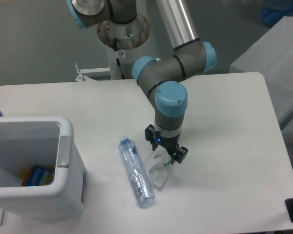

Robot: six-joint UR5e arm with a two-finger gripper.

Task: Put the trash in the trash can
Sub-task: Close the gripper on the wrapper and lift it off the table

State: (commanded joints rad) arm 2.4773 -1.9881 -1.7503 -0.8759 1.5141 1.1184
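Observation:
A crushed clear plastic bottle with a blue cap lies on the white table, cap toward the back. Right of it lies the crumpled clear wrapper with a green bit. My gripper hangs directly over the wrapper's upper end, fingers pointing down and spread on either side of it, open. The fingertips are close to the wrapper; whether they touch it I cannot tell. The white trash can stands at the front left, well away from the gripper.
Inside the trash can lies a blue and yellow item. The arm's base stands behind the table's back edge. A grey box sits beyond the table's right side.

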